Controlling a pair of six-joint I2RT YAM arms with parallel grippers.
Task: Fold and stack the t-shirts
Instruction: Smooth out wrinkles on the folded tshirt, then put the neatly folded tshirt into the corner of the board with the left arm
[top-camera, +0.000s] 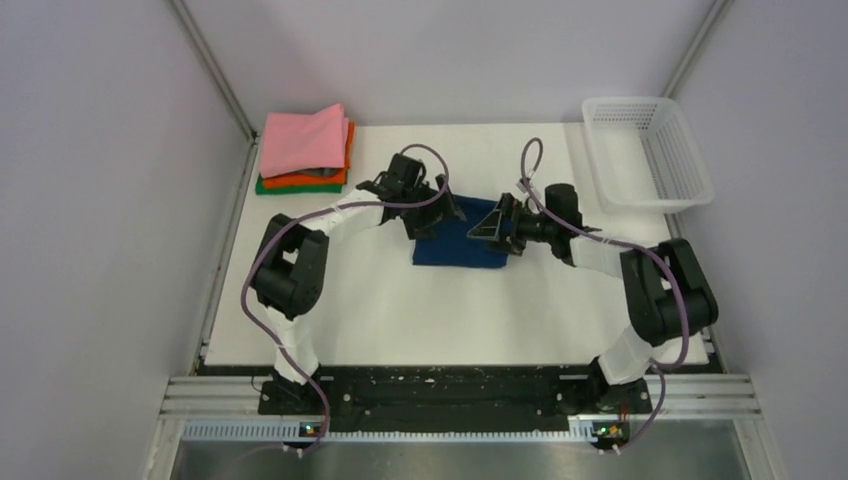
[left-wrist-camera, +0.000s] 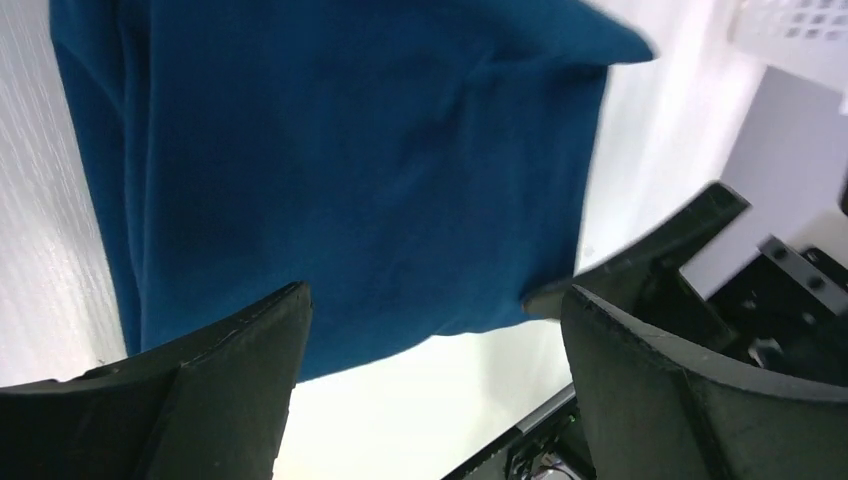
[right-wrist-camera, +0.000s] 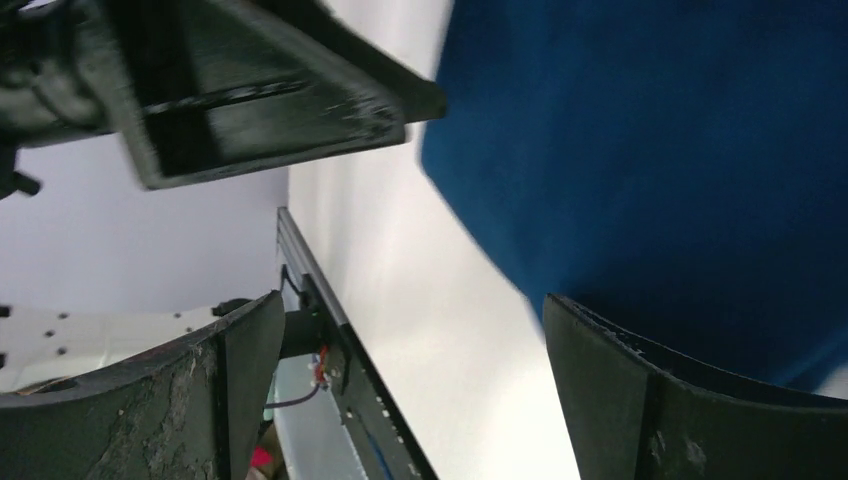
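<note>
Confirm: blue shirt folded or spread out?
Folded: the blue shirt lies on the table as a compact rectangle, with no sleeves or collar showing.

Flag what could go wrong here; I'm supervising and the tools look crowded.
The open left tool and right tool hang close over the folded dark blue cloth t-shirt; they may collide. Pinching only its top layer could undo the fold on the way to the pink, orange and green shirt stack.
</note>
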